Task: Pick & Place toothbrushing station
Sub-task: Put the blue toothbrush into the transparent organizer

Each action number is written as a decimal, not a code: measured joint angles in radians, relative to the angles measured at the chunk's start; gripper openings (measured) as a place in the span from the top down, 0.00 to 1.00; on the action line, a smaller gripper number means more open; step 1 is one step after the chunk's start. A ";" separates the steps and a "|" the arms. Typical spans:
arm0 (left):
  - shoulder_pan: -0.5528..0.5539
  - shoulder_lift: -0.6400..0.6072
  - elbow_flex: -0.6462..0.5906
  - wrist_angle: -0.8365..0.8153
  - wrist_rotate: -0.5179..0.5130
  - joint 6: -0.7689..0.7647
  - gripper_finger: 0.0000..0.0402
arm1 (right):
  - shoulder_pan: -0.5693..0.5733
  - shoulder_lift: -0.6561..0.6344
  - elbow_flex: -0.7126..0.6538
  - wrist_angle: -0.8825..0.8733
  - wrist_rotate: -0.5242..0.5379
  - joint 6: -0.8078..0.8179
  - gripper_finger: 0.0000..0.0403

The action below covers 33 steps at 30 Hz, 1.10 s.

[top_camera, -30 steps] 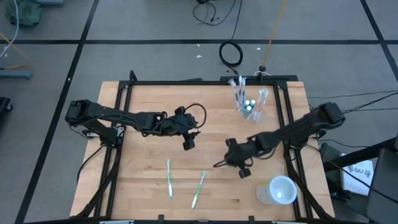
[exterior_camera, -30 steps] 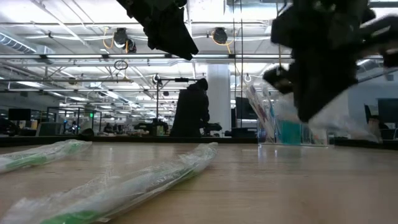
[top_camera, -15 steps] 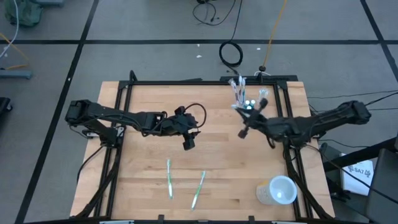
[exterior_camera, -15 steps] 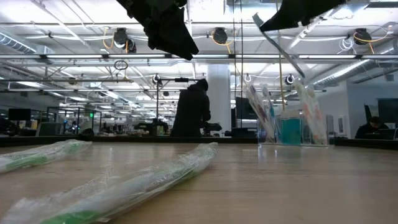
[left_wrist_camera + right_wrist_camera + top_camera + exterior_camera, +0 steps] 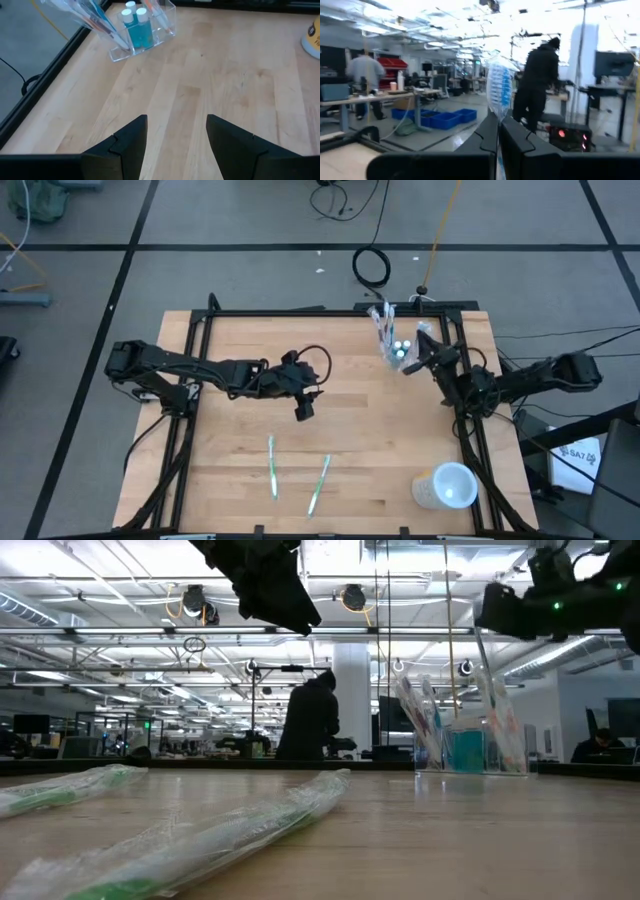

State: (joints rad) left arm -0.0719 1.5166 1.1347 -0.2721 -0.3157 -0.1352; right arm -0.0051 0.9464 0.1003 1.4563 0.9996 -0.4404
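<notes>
The toothbrushing station (image 5: pixel 400 345), a clear holder with upright toothbrushes and blue white-capped tubes, stands at the table's far right; it also shows in the left wrist view (image 5: pixel 140 30) and the low view (image 5: pixel 465 745). My right gripper (image 5: pixel 407 366) is beside its near side, raised and shut on a clear-wrapped blue toothbrush (image 5: pixel 499 82). Two wrapped green toothbrushes (image 5: pixel 272 465) (image 5: pixel 318 483) lie flat near the table's front edge. My left gripper (image 5: pixel 176 120) hangs open over the middle of the table, with nothing between its fingers. My right gripper pinches the upper end of the wrapped toothbrush between its two fingers (image 5: pixel 487 132). The fingers slant upward and lie across the brush. The brush sticks up past the fingertips, lifted clear of the table.
A larger whitish cup (image 5: pixel 447 485) is at the near right corner. A black frame (image 5: pixel 300 313) runs round the tabletop. In the room behind the table, people stand at workbenches (image 5: pixel 308 715). Bare wood lies between the station and the green toothbrushes.
My right gripper has swung from the middle of the table toward the far right, up to the station. It has tipped from pointing down to slanting upward and has rolled. It has stayed shut on the wrapped toothbrush and carried it along, clear of the table.
</notes>
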 joint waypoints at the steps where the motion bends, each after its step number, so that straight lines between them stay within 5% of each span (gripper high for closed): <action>1: 0.000 0.000 0.000 0.007 0.000 0.000 0.47 | -0.012 0.001 -0.012 -0.011 -0.001 0.030 1.00; 13: 0.000 0.000 0.000 0.050 0.000 0.028 0.47 | -0.119 0.010 -0.030 -0.278 0.060 0.367 1.00; 25: 0.000 -0.001 0.000 0.037 0.000 0.028 0.47 | -0.127 0.010 -0.031 -0.533 0.070 0.380 1.00; 33: 0.000 -0.001 0.000 0.037 0.000 0.028 0.47 | -0.126 0.010 -0.032 -0.556 0.070 0.380 1.00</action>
State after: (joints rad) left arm -0.0715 1.5158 1.1347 -0.2353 -0.3161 -0.1074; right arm -0.1314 0.9562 0.0681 0.8999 1.0691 -0.0603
